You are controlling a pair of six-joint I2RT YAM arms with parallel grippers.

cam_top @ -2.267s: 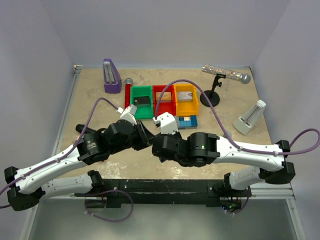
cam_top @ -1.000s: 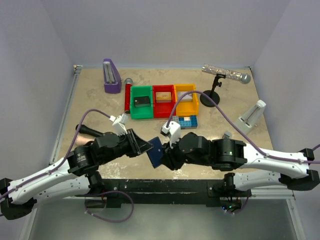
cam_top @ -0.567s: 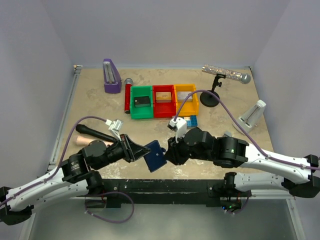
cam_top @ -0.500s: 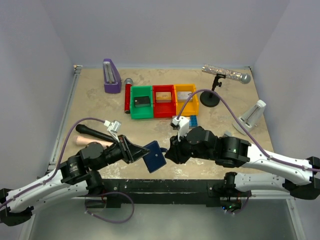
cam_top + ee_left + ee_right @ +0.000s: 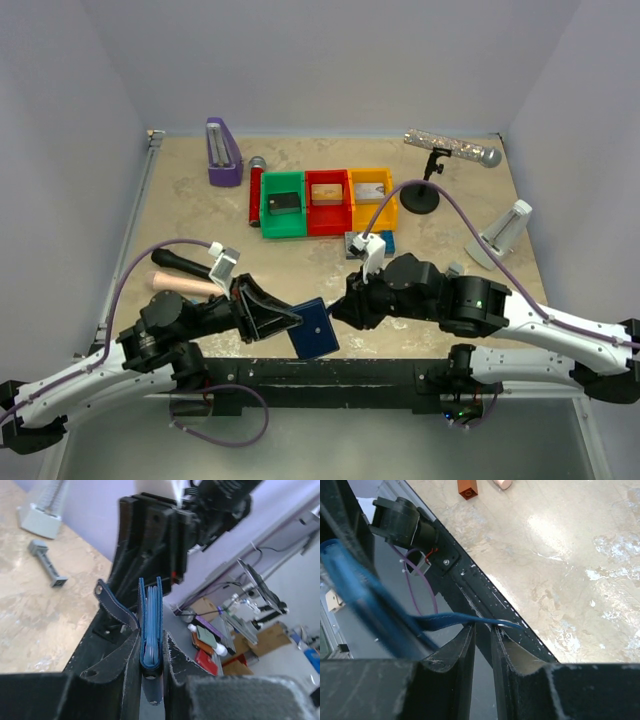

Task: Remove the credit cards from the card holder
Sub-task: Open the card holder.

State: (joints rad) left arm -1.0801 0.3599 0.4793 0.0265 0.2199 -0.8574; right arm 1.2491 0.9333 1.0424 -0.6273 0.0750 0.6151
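Seen from above, both arms reached inward from the lower corners of the frame and met low at its centre, elbows bent. The left gripper (image 5: 292, 322) pointed right, its fingers (image 5: 120, 672) pressed closely on either side of the card holder (image 5: 316, 338). The right gripper (image 5: 343, 308) pointed left and slightly down. Its jaws were nearly together, but not yet closed, around a thin flap of the holder at bottom centre of the right wrist view.

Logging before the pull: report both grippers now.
Left gripper: closed on the wallet.
Right gripper: part open around the wallet's thin blue strap.
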